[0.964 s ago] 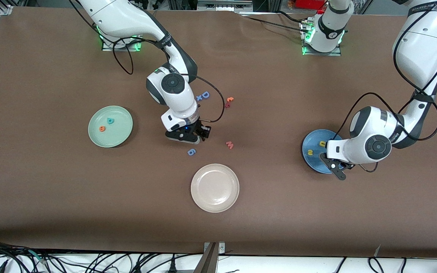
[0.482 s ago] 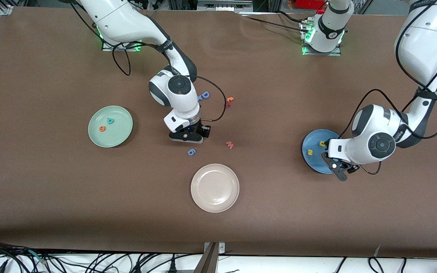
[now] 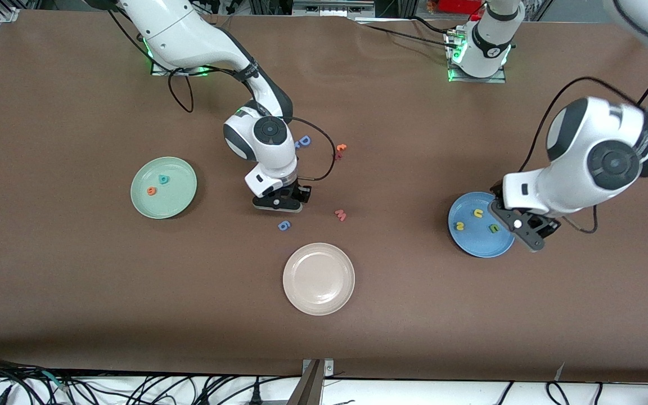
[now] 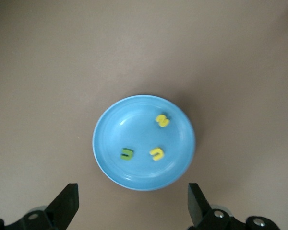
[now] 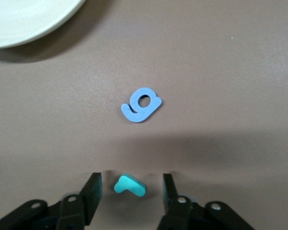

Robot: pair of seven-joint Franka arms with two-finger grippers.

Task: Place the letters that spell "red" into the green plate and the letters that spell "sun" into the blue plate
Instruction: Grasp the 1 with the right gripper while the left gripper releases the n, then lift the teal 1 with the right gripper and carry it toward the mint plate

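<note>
We are on another letter: our right gripper (image 5: 129, 191) sits low over the table with its fingers spread on either side of the small teal "r" (image 5: 129, 186), not yet pinching it, and the blue "6" (image 5: 141, 104) lies just ahead of the fingertips. The next move, as we judge it, is to press the fingers together on the "r", lift, and carry it toward the green plate (image 3: 187, 194), where the orange "e" (image 3: 151, 191) and teal "d" (image 3: 163, 179) already lie. Our left gripper (image 3: 518, 224) hangs wide open and empty above the edge of the blue plate (image 4: 110, 163), which holds the yellow "s" (image 4: 162, 120), the yellow "u" (image 4: 157, 154) and the green "n" (image 4: 127, 154). Compared with a second ago, the left arm has risen off that plate and the "n" now shows in it, while the right gripper has settled lower around the "r".
</note>
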